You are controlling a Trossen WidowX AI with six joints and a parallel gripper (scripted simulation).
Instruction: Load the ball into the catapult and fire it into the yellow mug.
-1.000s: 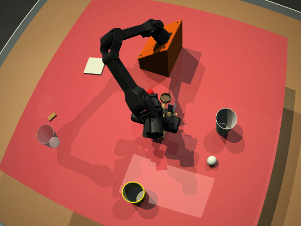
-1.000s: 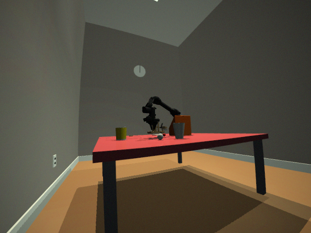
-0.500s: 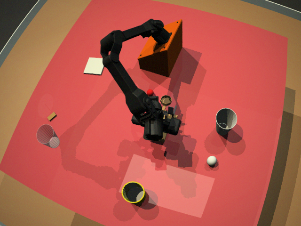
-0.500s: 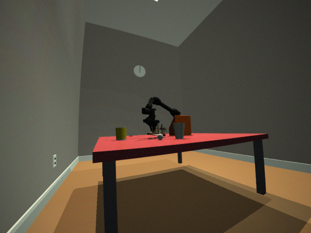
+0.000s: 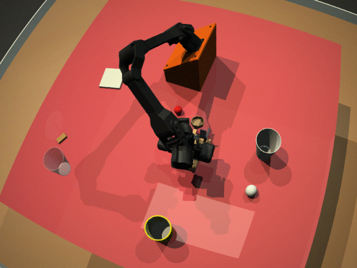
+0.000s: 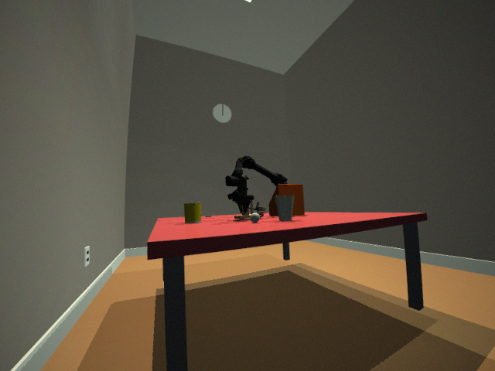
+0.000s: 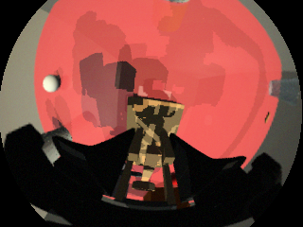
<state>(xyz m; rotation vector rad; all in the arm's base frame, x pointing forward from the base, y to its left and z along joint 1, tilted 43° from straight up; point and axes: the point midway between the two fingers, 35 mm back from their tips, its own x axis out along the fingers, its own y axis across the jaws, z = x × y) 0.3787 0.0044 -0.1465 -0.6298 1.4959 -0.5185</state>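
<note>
My gripper (image 6: 243, 212) (image 7: 152, 133) is shut on the wooden catapult (image 6: 251, 216) (image 7: 155, 104), with one finger on each side of its frame. Whether its base touches the table I cannot tell. In the top view my wrist hides most of the catapult; its round cup (image 5: 197, 121) sticks out towards the orange block and looks empty. The red ball (image 5: 177, 109) lies on the table just beside that cup. The yellow mug (image 5: 158, 228) (image 6: 192, 212) stands upright near the front edge, apart from the catapult.
A grey cup (image 5: 268, 141) (image 6: 285, 208) and a white ball (image 5: 251, 191) (image 6: 254, 217) (image 7: 51, 83) are on the right. A clear cup (image 5: 54, 159), a small wooden block (image 5: 61, 137) and a cream tile (image 5: 111, 78) are on the left. The orange block (image 5: 186, 73) (image 6: 296, 199) stands at my arm's base.
</note>
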